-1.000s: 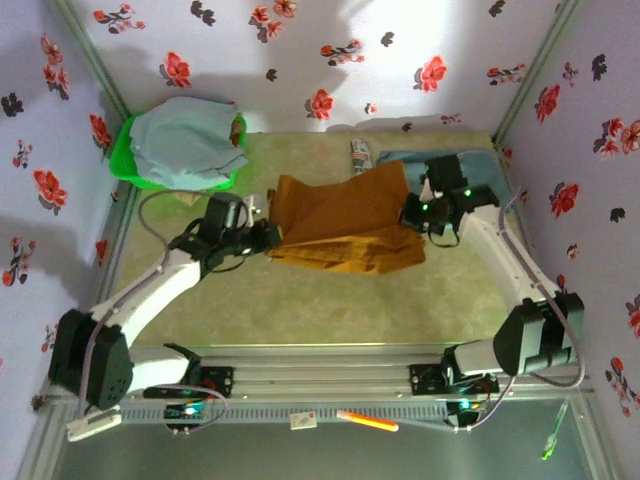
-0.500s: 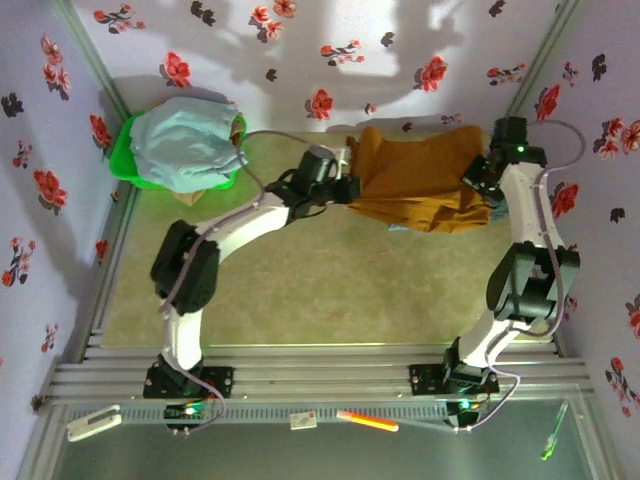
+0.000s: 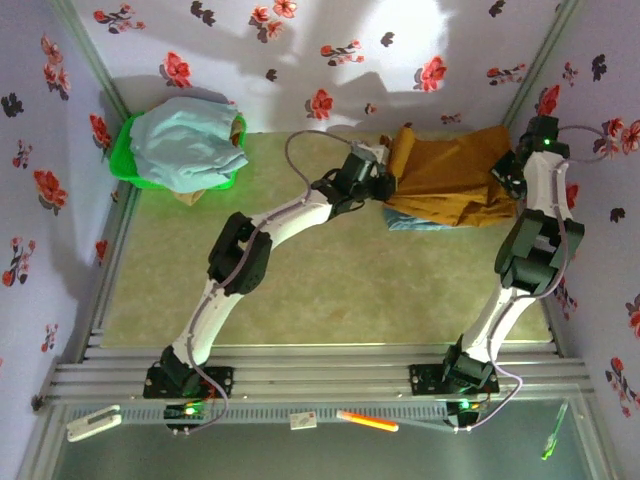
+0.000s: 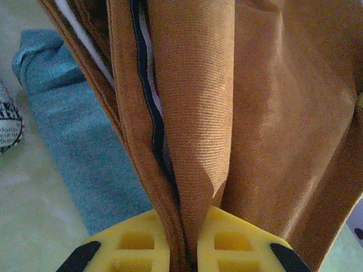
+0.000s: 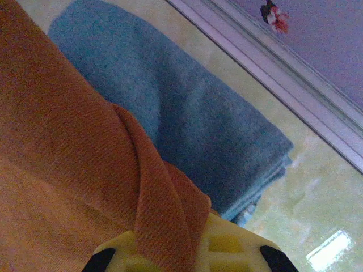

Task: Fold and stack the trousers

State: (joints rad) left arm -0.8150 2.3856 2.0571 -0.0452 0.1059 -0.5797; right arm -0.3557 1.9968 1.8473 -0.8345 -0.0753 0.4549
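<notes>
Over the far right corner of the table (image 3: 300, 290), folded trousers (image 3: 450, 175) hung between left gripper (image 3: 385, 183) and right gripper (image 3: 505, 178), each clamped on the cloth, over a folded blue garment (image 3: 412, 222); only lowering and releasing seemed left.

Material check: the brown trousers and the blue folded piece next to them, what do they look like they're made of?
By look, the trousers are woven cloth, possibly cotton twill or fine cord. They are matte with a slight sheen, and close fine ribs show in the left wrist view. Beside them, the blue folded piece seems a softer, fuzzier fabric, perhaps fleece or terry. Its surface is dull and napped, with no clear weave.
</notes>
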